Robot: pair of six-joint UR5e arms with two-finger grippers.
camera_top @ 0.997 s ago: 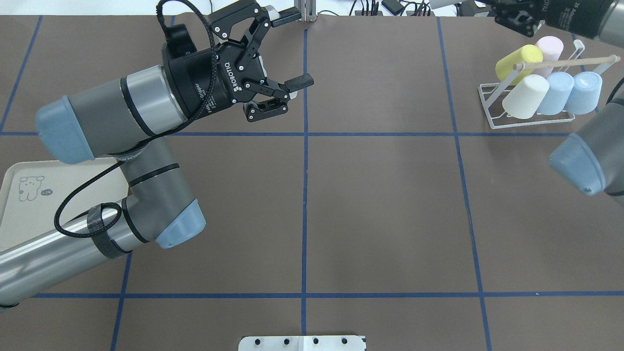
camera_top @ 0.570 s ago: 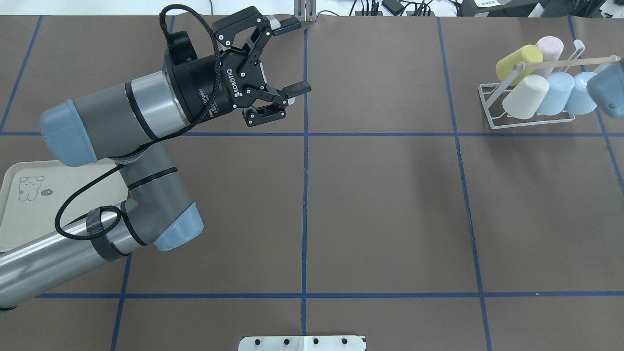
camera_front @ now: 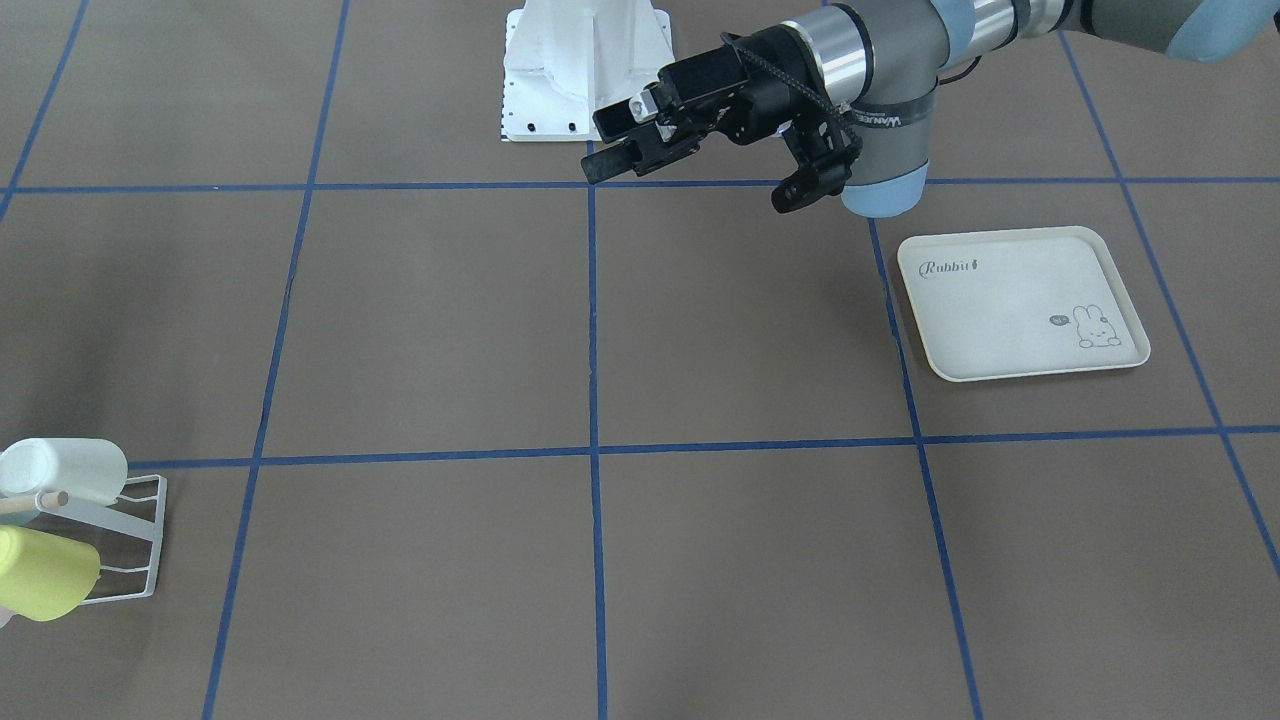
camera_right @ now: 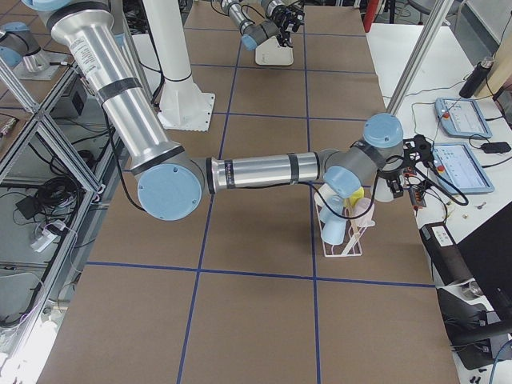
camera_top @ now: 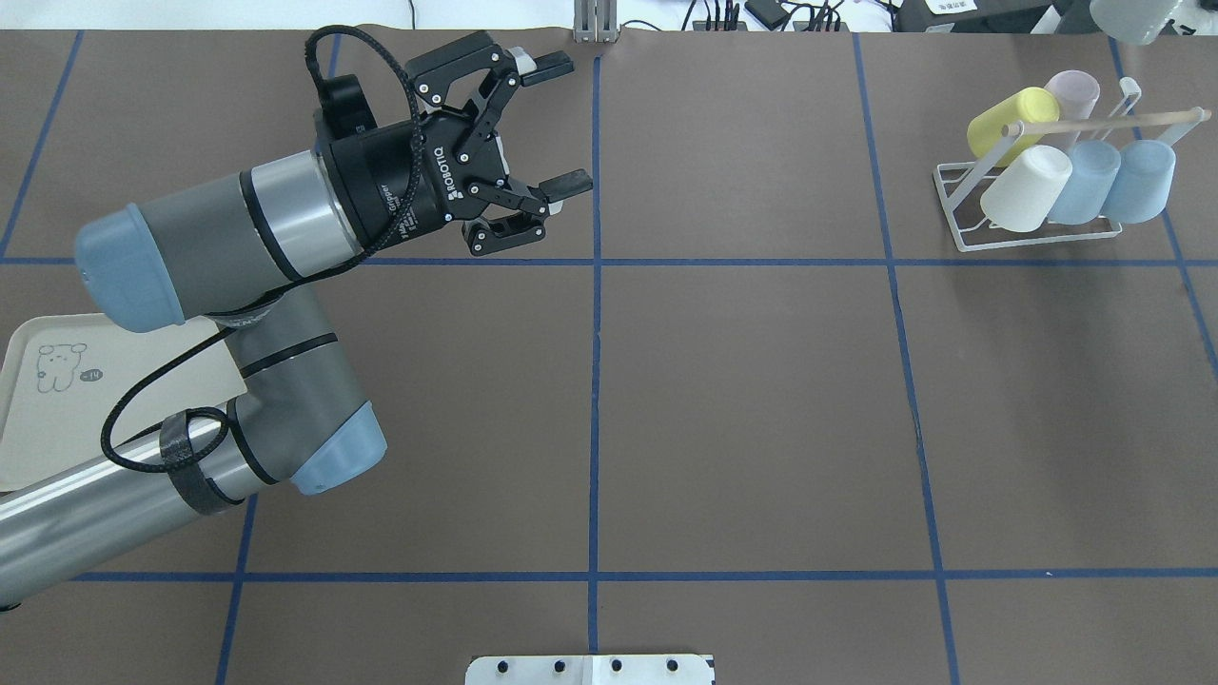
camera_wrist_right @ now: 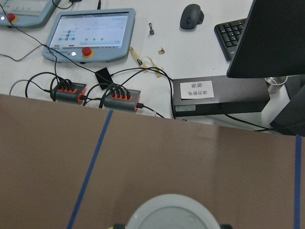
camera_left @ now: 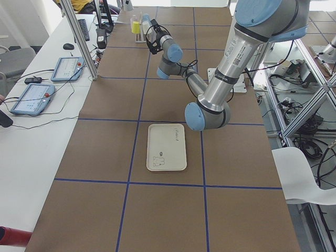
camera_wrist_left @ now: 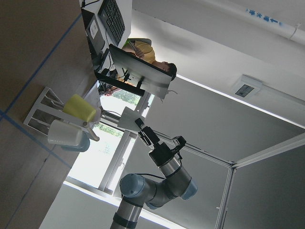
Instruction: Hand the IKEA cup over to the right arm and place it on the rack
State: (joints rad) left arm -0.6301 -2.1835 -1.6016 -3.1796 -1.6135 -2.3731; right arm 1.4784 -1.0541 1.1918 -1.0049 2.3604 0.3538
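Right arm (camera_right: 256, 170) is bringing a white cup toward the rack (camera_top: 953, 224) at two o'clock.
Left gripper (camera_top: 561, 122) is hanging spread, empty; right gripper is holding the cup, and its wrist is well clear of the dowel (camera_top: 1109, 121).

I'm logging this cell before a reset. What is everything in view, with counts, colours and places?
white wire-frame rack with wooden dowel: one, white, table's far right
plastic cups: six; yellow, pink, cream, two light blue on the rack, one white in the right tool
cream rounded-corner tray with rabbit print: one, cream, table's left
grey teach pendants: two, grey, operators' desk
black keyboard, black mouse: one each, operators' desk
left tool: one, black, open, holding nothing, above the table
right tool: one, black, near the rack; holding the white cup
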